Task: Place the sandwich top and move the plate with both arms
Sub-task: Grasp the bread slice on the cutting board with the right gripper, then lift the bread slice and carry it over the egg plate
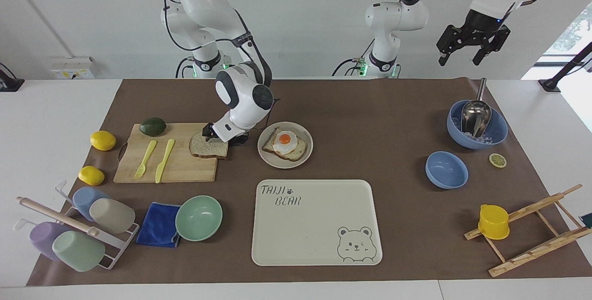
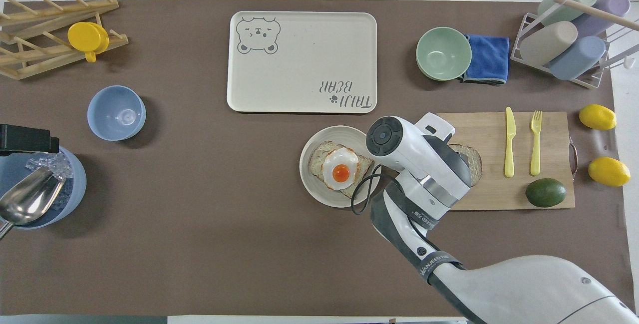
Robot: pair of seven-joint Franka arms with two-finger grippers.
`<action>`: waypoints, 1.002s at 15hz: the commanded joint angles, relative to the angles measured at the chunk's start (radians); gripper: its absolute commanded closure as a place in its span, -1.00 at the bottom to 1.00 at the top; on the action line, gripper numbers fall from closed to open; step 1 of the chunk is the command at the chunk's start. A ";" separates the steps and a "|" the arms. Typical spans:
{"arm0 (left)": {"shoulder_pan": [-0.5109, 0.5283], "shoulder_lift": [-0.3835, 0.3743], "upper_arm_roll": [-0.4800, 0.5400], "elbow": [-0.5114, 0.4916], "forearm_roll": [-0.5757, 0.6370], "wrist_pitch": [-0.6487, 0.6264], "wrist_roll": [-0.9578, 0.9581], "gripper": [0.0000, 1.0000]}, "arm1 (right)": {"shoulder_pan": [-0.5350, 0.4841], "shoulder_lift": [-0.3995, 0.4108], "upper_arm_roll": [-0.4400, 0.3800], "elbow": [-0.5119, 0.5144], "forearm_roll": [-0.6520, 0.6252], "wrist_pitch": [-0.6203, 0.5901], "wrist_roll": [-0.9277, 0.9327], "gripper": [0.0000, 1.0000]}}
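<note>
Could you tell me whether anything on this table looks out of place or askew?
Only small things: the pale bread slice overhangs the wooden cutting board's edge toward the round beige plate, and a cut lemon slice lies loose on the brown mat beside the large blue bowl. Nothing looks spilled or damaged.
</note>
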 commanded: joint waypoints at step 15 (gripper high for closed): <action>0.054 -0.019 0.005 -0.013 0.000 0.000 0.008 -1.00 | 0.204 -0.016 0.010 0.222 -0.194 -0.553 -0.035 1.00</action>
